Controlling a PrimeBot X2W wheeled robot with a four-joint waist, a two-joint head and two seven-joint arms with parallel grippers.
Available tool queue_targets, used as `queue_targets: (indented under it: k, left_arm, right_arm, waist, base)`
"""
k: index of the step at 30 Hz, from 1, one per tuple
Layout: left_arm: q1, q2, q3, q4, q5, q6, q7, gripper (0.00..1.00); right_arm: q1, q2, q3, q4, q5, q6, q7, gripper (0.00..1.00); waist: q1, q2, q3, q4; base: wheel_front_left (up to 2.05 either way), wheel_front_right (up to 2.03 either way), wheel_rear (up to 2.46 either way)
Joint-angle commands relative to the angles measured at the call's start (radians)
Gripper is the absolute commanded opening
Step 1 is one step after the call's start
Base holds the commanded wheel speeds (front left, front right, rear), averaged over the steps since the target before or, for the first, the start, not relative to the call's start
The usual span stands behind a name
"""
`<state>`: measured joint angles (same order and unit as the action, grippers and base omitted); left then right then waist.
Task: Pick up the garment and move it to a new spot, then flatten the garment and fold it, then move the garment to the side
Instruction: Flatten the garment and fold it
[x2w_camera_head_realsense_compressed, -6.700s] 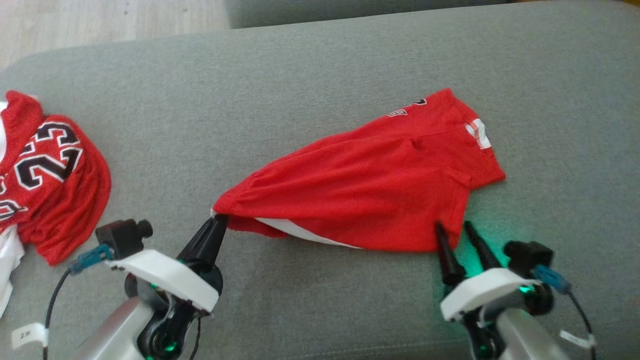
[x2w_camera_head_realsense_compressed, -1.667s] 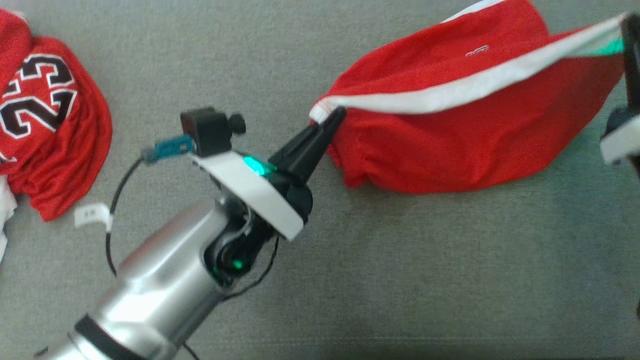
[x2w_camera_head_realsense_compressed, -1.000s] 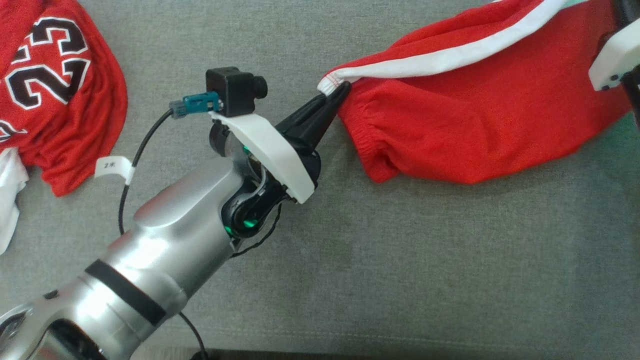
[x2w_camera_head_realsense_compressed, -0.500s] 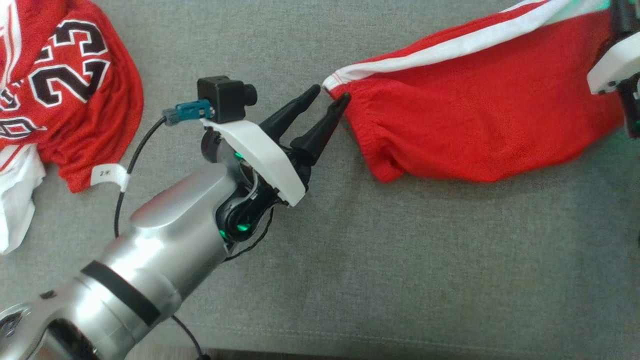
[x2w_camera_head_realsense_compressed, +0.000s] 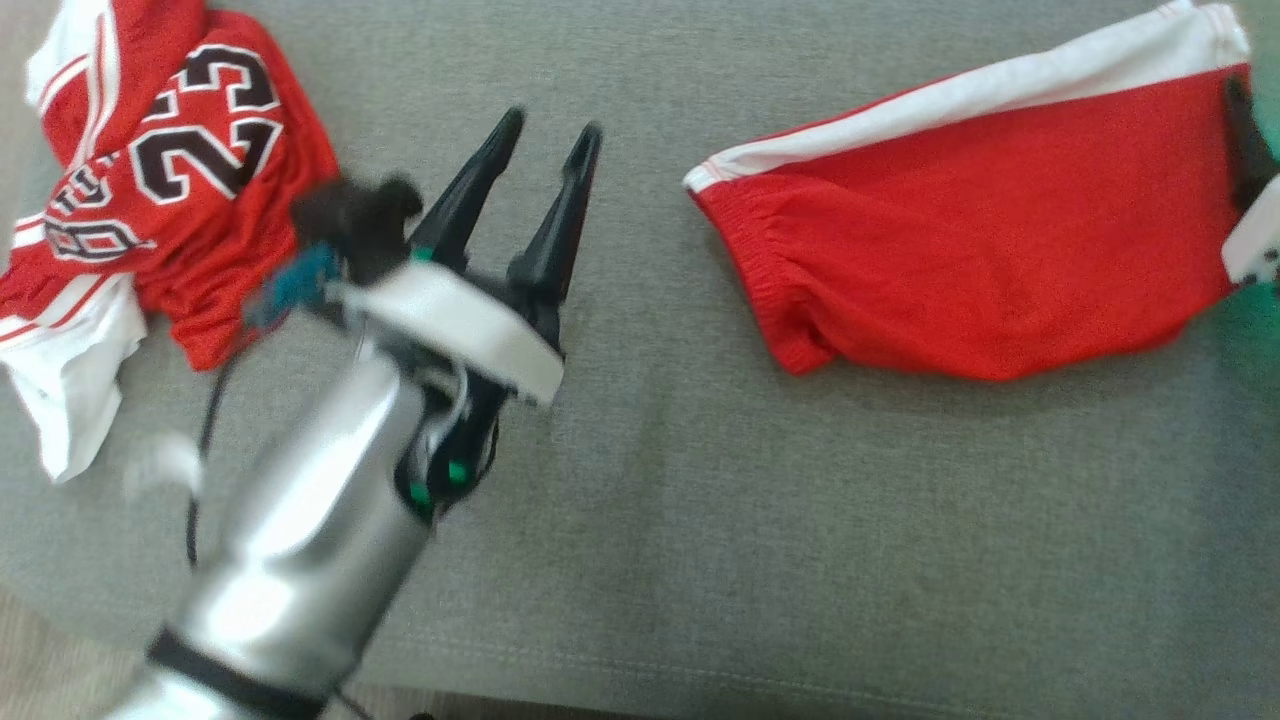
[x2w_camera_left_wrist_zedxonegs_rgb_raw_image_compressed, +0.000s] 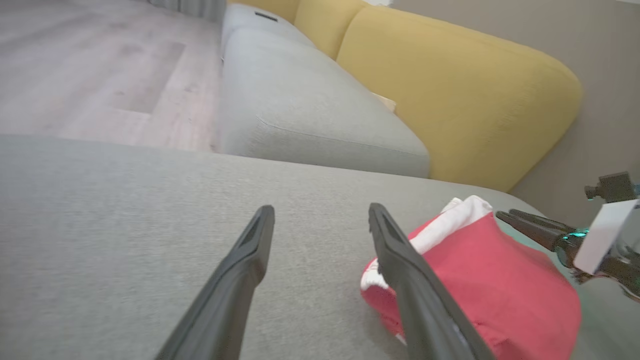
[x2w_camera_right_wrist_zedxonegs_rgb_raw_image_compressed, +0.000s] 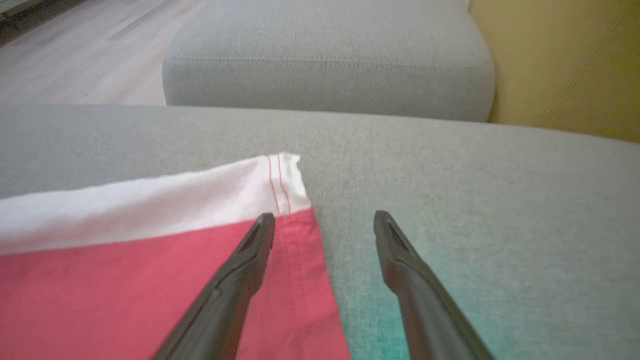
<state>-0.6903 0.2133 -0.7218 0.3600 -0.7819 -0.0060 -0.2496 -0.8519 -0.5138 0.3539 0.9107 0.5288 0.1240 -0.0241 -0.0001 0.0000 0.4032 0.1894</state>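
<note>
The garment (x2w_camera_head_realsense_compressed: 980, 250), red shorts with a white side stripe, lies doubled over and fairly flat on the grey sofa cushion (x2w_camera_head_realsense_compressed: 700, 480). My left gripper (x2w_camera_head_realsense_compressed: 550, 128) is open and stands clear to the left of the elastic waistband end, holding nothing. The left wrist view shows its fingers (x2w_camera_left_wrist_zedxonegs_rgb_raw_image_compressed: 321, 209) spread over bare cushion, with the garment (x2w_camera_left_wrist_zedxonegs_rgb_raw_image_compressed: 500, 290) to their right. My right gripper (x2w_camera_right_wrist_zedxonegs_rgb_raw_image_compressed: 324, 219) is open at the garment's far hem corner (x2w_camera_right_wrist_zedxonegs_rgb_raw_image_compressed: 285, 185), one finger over the red cloth and one over the cushion. It reaches in at the head view's right edge (x2w_camera_head_realsense_compressed: 1238, 95).
A crumpled red jersey (x2w_camera_head_realsense_compressed: 190, 190) numbered 23 lies at the cushion's left end on some white cloth (x2w_camera_head_realsense_compressed: 70, 390). A yellow backrest (x2w_camera_left_wrist_zedxonegs_rgb_raw_image_compressed: 450, 90), a second grey cushion (x2w_camera_left_wrist_zedxonegs_rgb_raw_image_compressed: 310, 110) and wooden floor (x2w_camera_left_wrist_zedxonegs_rgb_raw_image_compressed: 75, 75) lie beyond. The cushion's front edge (x2w_camera_head_realsense_compressed: 650, 690) runs along the bottom.
My left gripper, shut on the waistband corner a second ago, has opened, let go and drawn back to the left. The garment has settled flat. The head view has shifted.
</note>
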Motion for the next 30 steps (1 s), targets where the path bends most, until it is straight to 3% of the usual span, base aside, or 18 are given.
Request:
queue_targets:
  k: [1, 9, 10, 11, 12, 20, 30]
  left_arm:
    - [0.03, 0.013, 0.074, -0.063, 0.058, 0.025, -0.012, 1.0]
    - [0.335, -0.083, 0.278, -0.3, 0.366, 0.161, -0.012, 1.0]
    - [0.365, -0.094, 0.287, -0.322, 0.391, 0.168, -0.012, 1.0]
    - [0.395, -0.105, 0.295, -0.343, 0.411, 0.172, -0.012, 1.0]
    - [0.423, -0.114, 0.304, -0.361, 0.423, 0.174, -0.012, 1.0]
    - [0.557, -0.153, 0.347, -0.4, 0.471, 0.148, -0.012, 1.0]
    - [0.563, -0.162, 0.37, -0.395, 0.5, 0.116, -0.012, 1.0]
  right_arm:
    - [0.02, -0.017, 0.014, -0.012, 0.016, 0.007, 0.008, 1.0]
    - [0.085, -0.006, 0.044, 0.067, 0.09, 0.007, 0.115, 1.0]
    - [0.09, -0.006, 0.049, 0.07, 0.095, 0.007, 0.122, 0.78]
    - [0.093, -0.005, 0.054, 0.073, 0.1, 0.007, 0.13, 0.33]
    - [0.097, -0.003, 0.058, 0.075, 0.106, 0.007, 0.136, 0.0]
    - [0.088, -0.03, 0.066, 0.106, 0.102, 0.007, 0.098, 0.0]
    - [0.027, -0.105, 0.048, 0.169, 0.046, 0.007, 0.067, 0.0]
  waist:
    - [0.0001, 0.0, -0.003, 0.01]
    - [0.0001, 0.0, -0.031, 0.057]
    - [0.0001, 0.0, -0.037, 0.062]
    - [0.0001, 0.0, -0.043, 0.064]
    - [0.0001, 0.0, -0.05, 0.065]
    - [0.0001, 0.0, -0.112, 0.035]
    - [0.0001, 0.0, -0.147, -0.021]
  base:
    - [0.0, 0.0, 0.0]
    - [0.0, 0.0, 0.0]
    - [0.0, 0.0, 0.0]
    - [0.0, 0.0, 0.0]
    - [0.0, 0.0, 0.0]
    - [0.0, 0.0, 0.0]
    - [0.0, 0.0, 0.0]
